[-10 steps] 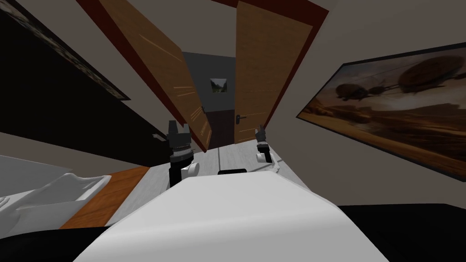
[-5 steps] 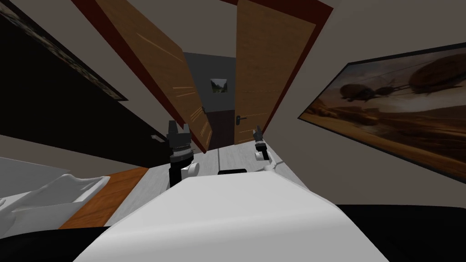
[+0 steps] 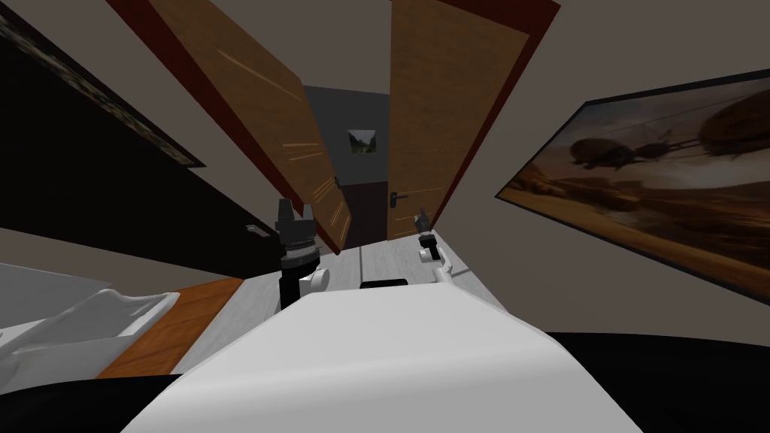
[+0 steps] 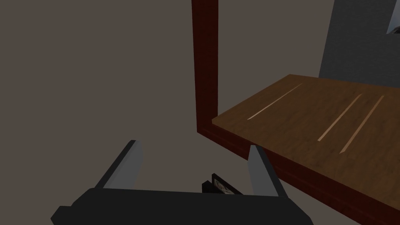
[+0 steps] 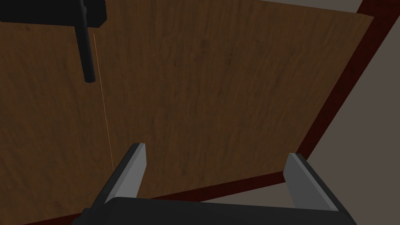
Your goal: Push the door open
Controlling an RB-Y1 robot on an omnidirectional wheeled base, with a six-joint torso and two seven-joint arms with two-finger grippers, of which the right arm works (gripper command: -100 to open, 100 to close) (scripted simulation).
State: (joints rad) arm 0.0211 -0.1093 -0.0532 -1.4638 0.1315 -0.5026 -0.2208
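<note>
Your right hand [image 5: 216, 177] is the one at work. Its fingers [image 5: 133, 168] stand spread wide and hold nothing. They face the brown wooden right door leaf [image 5: 218, 90] from some way off; the tips do not touch the wood yet. The dark lever handle [image 5: 86, 54] sits off to one side of the hand, toward the leaf's free edge. The dark red frame [image 5: 338, 93] runs along the other side, where the hinges seem to be.

In the head view this leaf stands at the right of the doorway and looks partly open, with a gap through to a grey wall [image 3: 331, 128]. The left door leaf [image 3: 278, 128] is swung wider.

The hand looks closer to the frame than to the handle, and there a push gets little leverage. Shift your aim across the panel toward the handle side before you press. Stop short of the lever so a thin finger does not snag on it. Meet the wood square-on with both tips so neither skids or bends. Then push steadily and let the base follow the leaf's arc, not just the stretched arm.

Your left hand [image 3: 295, 216] is also spread and empty, facing the wall [image 4: 97, 70] beside the frame. Hold it clear of the left leaf.
</note>
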